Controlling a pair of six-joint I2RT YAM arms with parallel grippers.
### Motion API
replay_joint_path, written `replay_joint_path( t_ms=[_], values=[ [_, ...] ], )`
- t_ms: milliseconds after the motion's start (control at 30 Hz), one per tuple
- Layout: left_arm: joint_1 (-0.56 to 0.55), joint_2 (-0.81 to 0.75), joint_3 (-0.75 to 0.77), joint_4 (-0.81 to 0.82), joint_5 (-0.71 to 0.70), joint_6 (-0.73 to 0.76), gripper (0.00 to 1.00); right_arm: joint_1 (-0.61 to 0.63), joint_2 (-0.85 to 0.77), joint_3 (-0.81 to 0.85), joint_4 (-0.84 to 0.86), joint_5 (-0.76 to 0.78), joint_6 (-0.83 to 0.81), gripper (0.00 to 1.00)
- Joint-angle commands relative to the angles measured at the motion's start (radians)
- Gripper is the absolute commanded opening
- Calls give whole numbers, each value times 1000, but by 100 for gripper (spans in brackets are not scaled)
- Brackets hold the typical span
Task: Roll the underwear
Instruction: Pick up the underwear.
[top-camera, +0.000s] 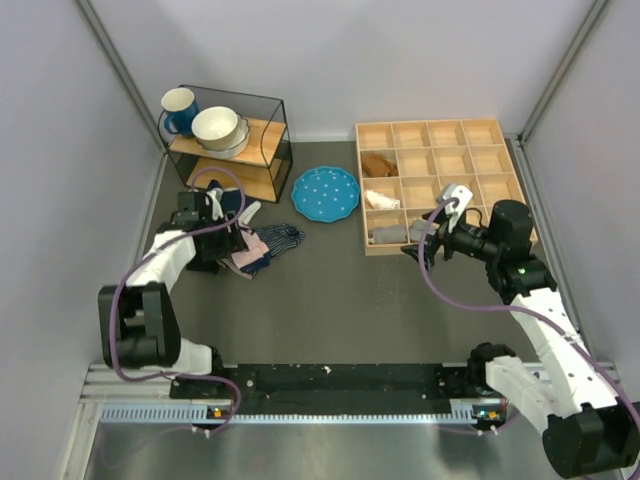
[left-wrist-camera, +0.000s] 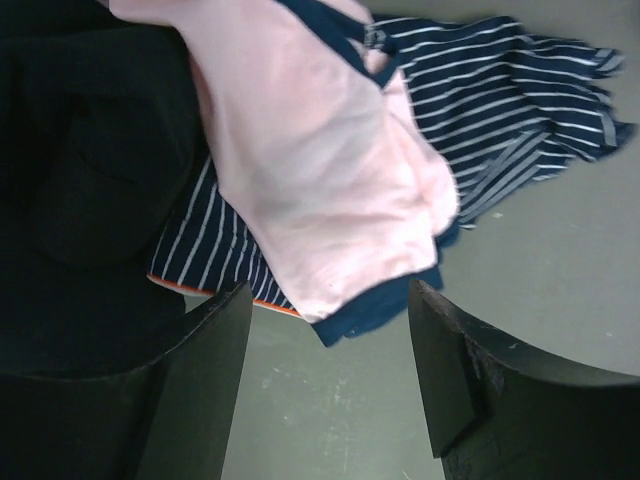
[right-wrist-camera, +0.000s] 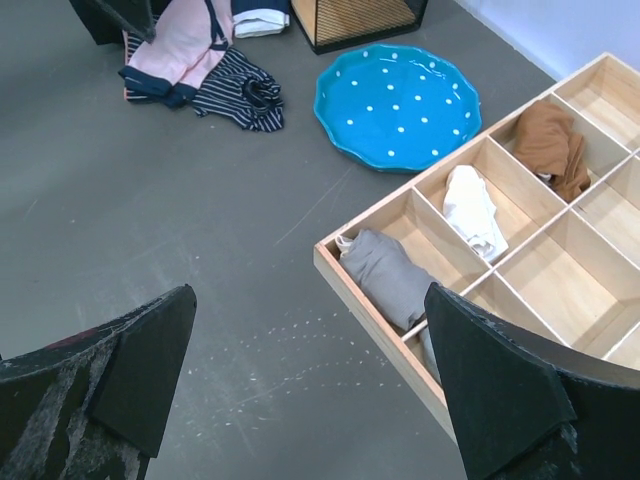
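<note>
The underwear (left-wrist-camera: 320, 170) is light pink cloth with a navy trim edge. It lies crumpled on top of a navy-and-white striped garment (left-wrist-camera: 510, 90) at the left of the mat (top-camera: 330, 300). My left gripper (left-wrist-camera: 330, 298) is closing at the underwear's near hem, with cloth between its fingers. From above, the underwear (top-camera: 247, 247) shows beside the left gripper (top-camera: 232, 243). My right gripper (right-wrist-camera: 310, 290) is open by the wooden tray's near corner, far from the underwear (right-wrist-camera: 180, 45).
A wooden compartment tray (right-wrist-camera: 370, 300) at the right holds a grey cloth roll (right-wrist-camera: 385, 275), a white cloth and a brown one. A blue dotted plate (top-camera: 325, 192) lies mid-table. A wire shelf (top-camera: 275, 135) with a mug and bowls stands back left. Something dark (left-wrist-camera: 90, 150) lies left of the pile.
</note>
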Motion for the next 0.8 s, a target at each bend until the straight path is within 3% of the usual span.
replay_joint_path(
  t_ms=[0,333,400,767],
  values=[
    [-29,94,67,-74,-112,-16,68,-12,-29,-5,14,-33,-9,99],
    [-96,147,118,-89,-199,-9,61,-7,-31,-8,14,-37,-4,99],
    [-96,157,113,-88,-199,-5,55,-6,-29,-8,12,-37,-3,99],
    [-96,196,115,-105,-227,0,56,-6,-31,-7,12,-42,0,99]
  ],
)
